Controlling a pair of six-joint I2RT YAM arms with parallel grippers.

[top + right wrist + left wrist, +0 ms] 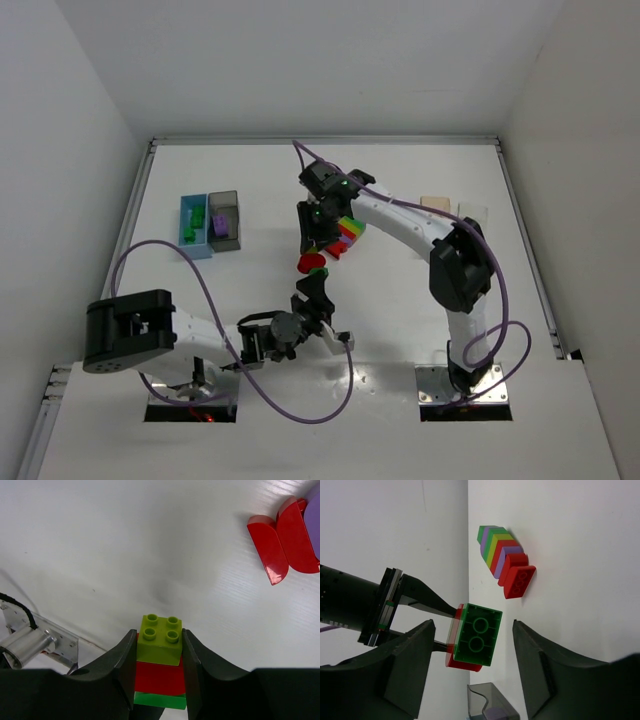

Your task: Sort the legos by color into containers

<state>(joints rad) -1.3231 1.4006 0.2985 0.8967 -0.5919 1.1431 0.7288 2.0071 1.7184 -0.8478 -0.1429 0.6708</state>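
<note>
While the right end effector (158, 636) is clenched on a small stack (159, 672) of three legos, lime at the studded end, red in the middle and green at the other end, it holds that stack above the counter (250, 170), near its middle. The left end effector (472, 630) is released: its fingers (410, 665) stand on either side of the same stack with a gap on both sides, touching nothing.

Near them on the counter lies the rainbow cluster (347, 232), a red brick (520, 581) touching its end. Well to the left, the light blue bin (198, 250) holds green bricks. The dark grey bin (223, 197) just beside it holds purple ones. The peach bin (435, 203) and the clear bin (473, 211) sit at the far right; their contents cannot be made out.
</note>
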